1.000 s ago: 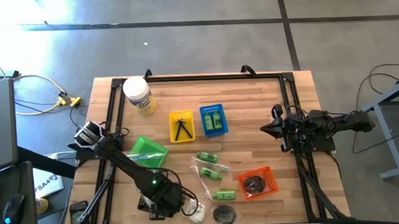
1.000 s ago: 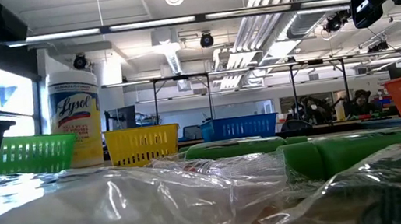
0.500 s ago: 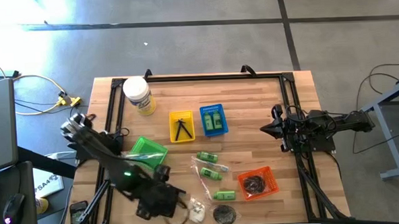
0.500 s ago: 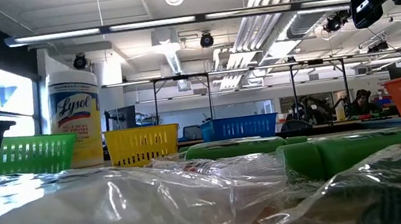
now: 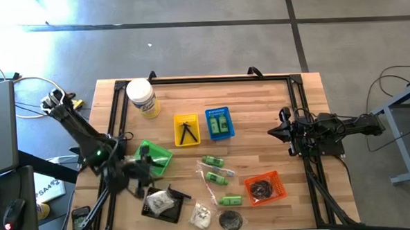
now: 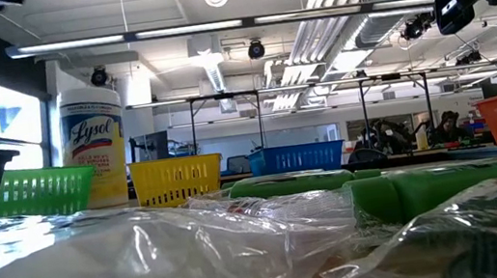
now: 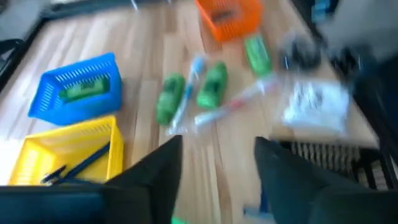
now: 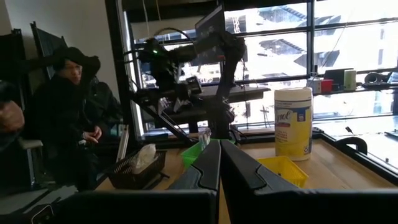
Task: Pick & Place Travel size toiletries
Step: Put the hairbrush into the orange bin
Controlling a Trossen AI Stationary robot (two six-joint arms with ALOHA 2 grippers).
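Taking the black tray (image 5: 169,215) as my mark, with one clear packet (image 5: 157,199) in it, my left gripper (image 7: 219,142) hangs on its green basket (image 5: 156,152) side, fingers apart and empty, while the loose packet (image 5: 201,213), crumpled clear film over white contents, lies just past the tray's opposite edge, far from the clamped-together right gripper (image 5: 278,131).

"Lysol" on white canister (image 6: 96,146) label.

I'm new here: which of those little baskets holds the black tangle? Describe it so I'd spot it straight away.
Start at the wooden table and go to its near edge on the right arm's side. There sits the orange basket, beside a loose green bottle. It is the only orange one; the yellow, blue and green baskets sit farther left.
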